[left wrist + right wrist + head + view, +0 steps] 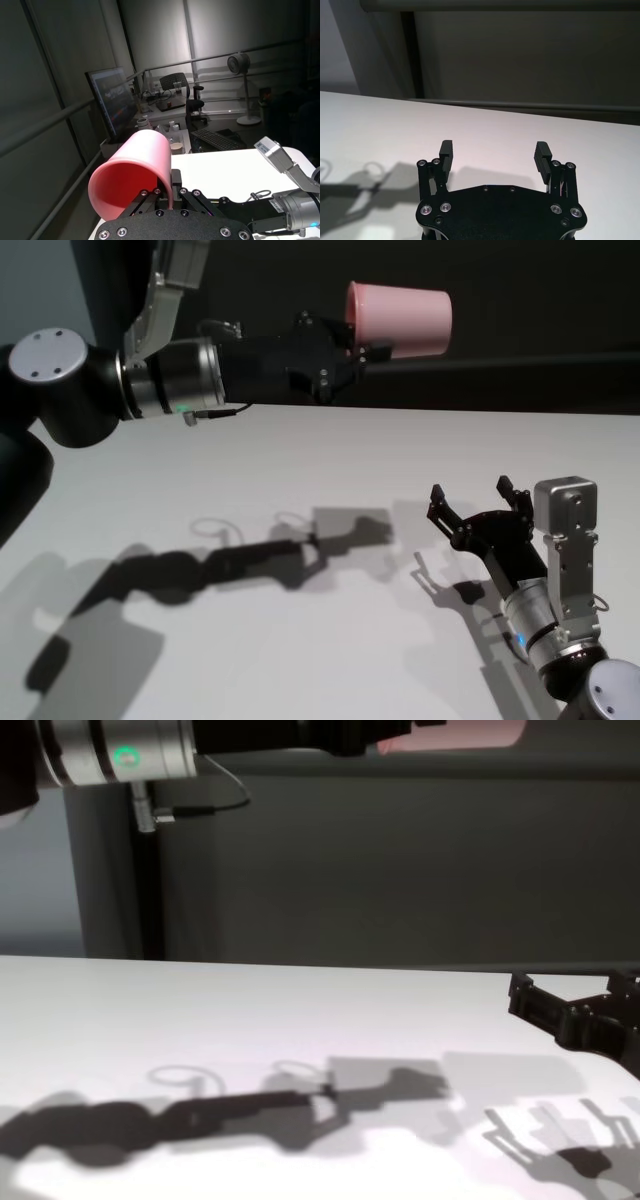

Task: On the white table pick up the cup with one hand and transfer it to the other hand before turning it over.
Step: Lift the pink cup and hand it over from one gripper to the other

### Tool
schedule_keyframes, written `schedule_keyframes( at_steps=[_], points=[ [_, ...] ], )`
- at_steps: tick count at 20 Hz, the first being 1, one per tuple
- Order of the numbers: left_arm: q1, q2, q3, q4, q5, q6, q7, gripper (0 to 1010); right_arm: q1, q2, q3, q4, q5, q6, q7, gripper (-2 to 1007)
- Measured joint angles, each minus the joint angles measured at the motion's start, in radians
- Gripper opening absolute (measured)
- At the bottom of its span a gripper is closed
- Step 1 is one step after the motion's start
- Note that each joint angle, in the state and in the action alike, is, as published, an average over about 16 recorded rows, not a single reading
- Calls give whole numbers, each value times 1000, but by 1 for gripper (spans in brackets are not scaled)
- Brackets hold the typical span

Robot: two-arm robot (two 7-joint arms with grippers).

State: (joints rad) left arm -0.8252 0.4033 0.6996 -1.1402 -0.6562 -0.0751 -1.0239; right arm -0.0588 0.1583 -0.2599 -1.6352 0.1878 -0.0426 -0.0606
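We locate the cup (400,320) high above the white table (330,470), lying on its side. The left gripper (368,348) is clamped on the cup's rim wall, one finger inside the mouth and one outside. The right gripper (478,498) sits low over the table's right side, well apart from the cup, jaws spread wide and holding nothing.

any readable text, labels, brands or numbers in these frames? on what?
None readable.
Monitor in the left wrist view: lit coloured content, too blurred to read.
Pink cup, white table, left end effector, right end effector: no markings visible.
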Motion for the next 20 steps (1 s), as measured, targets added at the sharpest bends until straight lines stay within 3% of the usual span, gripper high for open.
schedule_keyframes(
  at_steps=[20],
  points=[
    [3,0,8,4,-7,-9,-8,48,0,0,0,0,0,0,0,1002]
  ],
)
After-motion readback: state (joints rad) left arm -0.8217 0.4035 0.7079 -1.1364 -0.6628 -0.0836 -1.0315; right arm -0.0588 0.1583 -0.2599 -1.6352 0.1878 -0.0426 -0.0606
